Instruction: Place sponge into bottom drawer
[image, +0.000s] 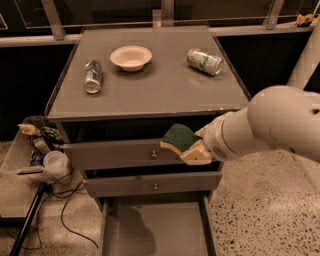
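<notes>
A one-armed mobile robot holds a sponge (179, 136) in mid-air in front of a grey cabinet. Its pincer (193, 151) is clamped on the sponge's right-hand end, at the tip of a bulky white arm (270, 125) that reaches in from the right of the view. The sponge hangs level with the face of the top drawer (115, 154), just right of its small round knob and below the edge of the worktop (165, 90). It is tilted, with the dark green scouring side up and toward the onlooker and a strip of pale foam showing along its lower edge. Its long axis runs roughly across the cabinet front, the free end pointing left, away from the arm. The bottom drawer (160, 230) stands pulled out near the floor, a flat grey tray (its front edge runs off the bottom of the view). The relation that matters for the drop is that the tray lies almost directly beneath the pincer and a little to the left, with the middle drawer (125, 185) between them in height. By this onlooker's reckoning the carry is well advanced, leaving a descent and a release. On the worktop, well apart from the action, sit a pale bowl (131, 57), a can (204, 61) on its side and a second container (93, 76) lying down.
</notes>
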